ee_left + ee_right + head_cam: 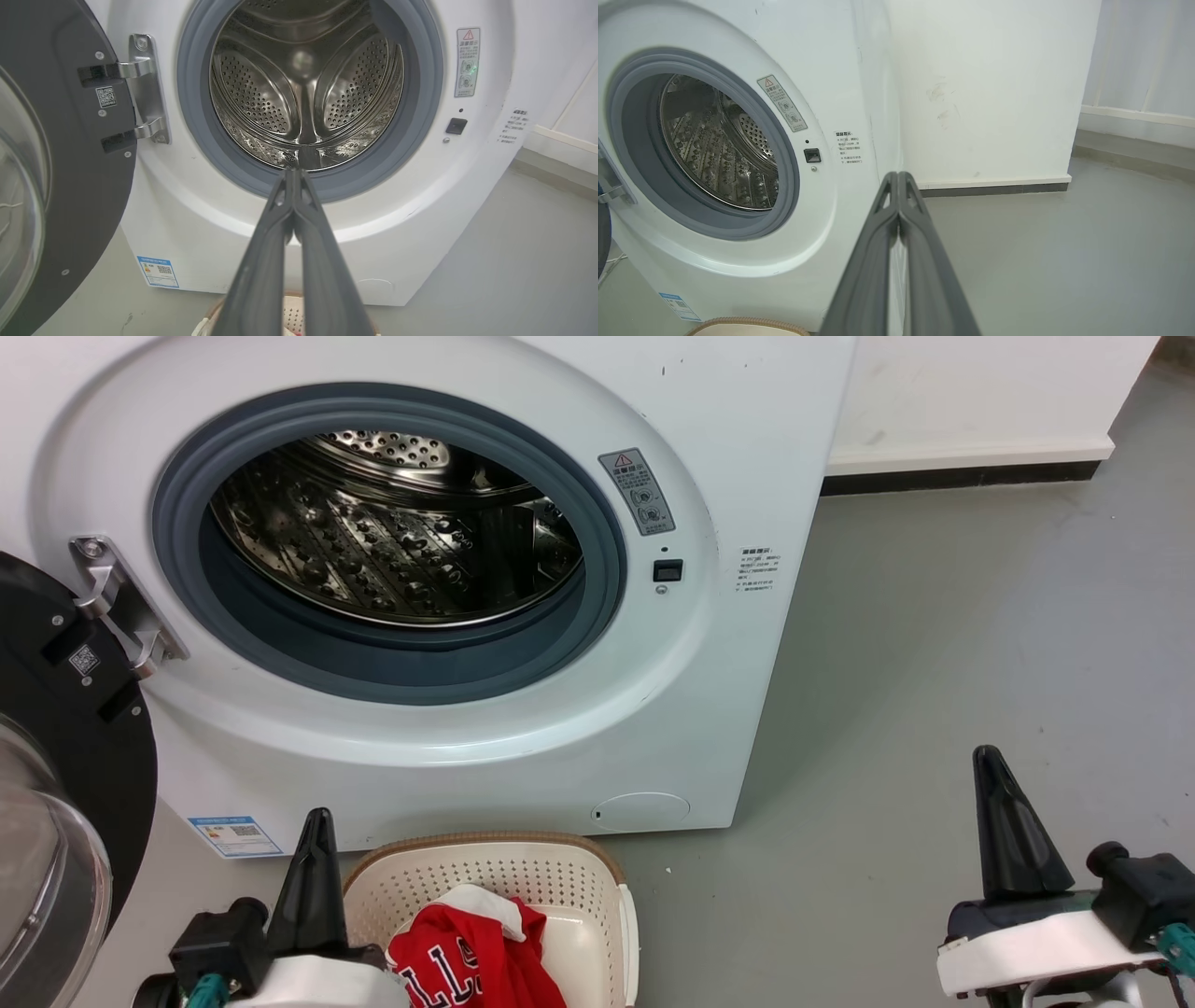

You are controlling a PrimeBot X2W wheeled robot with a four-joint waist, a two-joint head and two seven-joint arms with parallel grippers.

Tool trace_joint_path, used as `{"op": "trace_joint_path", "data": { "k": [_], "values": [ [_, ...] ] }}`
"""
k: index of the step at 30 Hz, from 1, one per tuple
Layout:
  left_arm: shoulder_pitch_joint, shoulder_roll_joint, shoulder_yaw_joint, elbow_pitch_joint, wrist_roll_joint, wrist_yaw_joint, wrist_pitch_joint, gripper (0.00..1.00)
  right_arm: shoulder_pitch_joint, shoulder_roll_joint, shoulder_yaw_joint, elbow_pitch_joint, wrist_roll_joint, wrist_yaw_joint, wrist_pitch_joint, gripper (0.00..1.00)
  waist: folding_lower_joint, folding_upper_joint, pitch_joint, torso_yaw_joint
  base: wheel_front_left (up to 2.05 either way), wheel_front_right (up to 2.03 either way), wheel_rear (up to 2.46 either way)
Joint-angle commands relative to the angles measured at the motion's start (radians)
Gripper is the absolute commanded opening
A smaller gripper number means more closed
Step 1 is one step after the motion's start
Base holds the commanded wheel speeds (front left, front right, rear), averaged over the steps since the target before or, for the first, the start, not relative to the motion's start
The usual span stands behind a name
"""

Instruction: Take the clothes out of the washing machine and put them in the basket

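With left gripper (316,823) and right gripper (991,763) pinched together on nothing, I judged the drum (392,537) empty, jersey (467,957) in the basket (485,870), needing 1 last look.

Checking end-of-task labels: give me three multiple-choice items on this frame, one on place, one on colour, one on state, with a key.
1. Where does the red jersey lie?
A. in the drum
B. in the basket
C. on a chair

2. What colour is the door seal?
A. grey
B. red
C. yellow

3. How do the left gripper jaws stand?
A. wide open
B. shut on cloth
C. shut, empty

Key: 1 B, red cloth sits within the basket's wall and the drum shows bare steel; 2 A, a grey ring frames the opening; 3 C, the left wrist view shows them pressed together with nothing between.
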Motion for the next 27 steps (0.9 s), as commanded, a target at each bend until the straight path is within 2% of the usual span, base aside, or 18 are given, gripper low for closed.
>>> {"op": "trace_joint_path", "data": {
  "k": [1, 15, 27],
  "values": [
    [-0.03, 0.001, 0.011, 0.0, -0.094, -0.008, 0.02, 0.0, -0.024, -0.011, 0.002, 0.002, 0.107, 0.0, 0.017, 0.0, 0.0, 0.0, -0.001, 0.002, 0.0, 0.0, 0.0],
    [-0.061, 0.001, 0.028, 0.04, -0.35, -0.03, 0.082, 0.0, -0.047, -0.025, 0.005, 0.047, 0.389, 0.0, 0.065, 0.0, 0.0, 0.0, -0.006, 0.011, 0.0, 0.0, 0.0],
    [-0.081, 0.001, 0.041, 0.067, -0.525, -0.045, 0.125, 0.0, -0.062, -0.031, 0.002, 0.075, 0.577, 0.0, 0.101, 0.0, 0.0, 0.0, -0.01, 0.017, 0.0, 0.0, 0.0]
  ]
}}
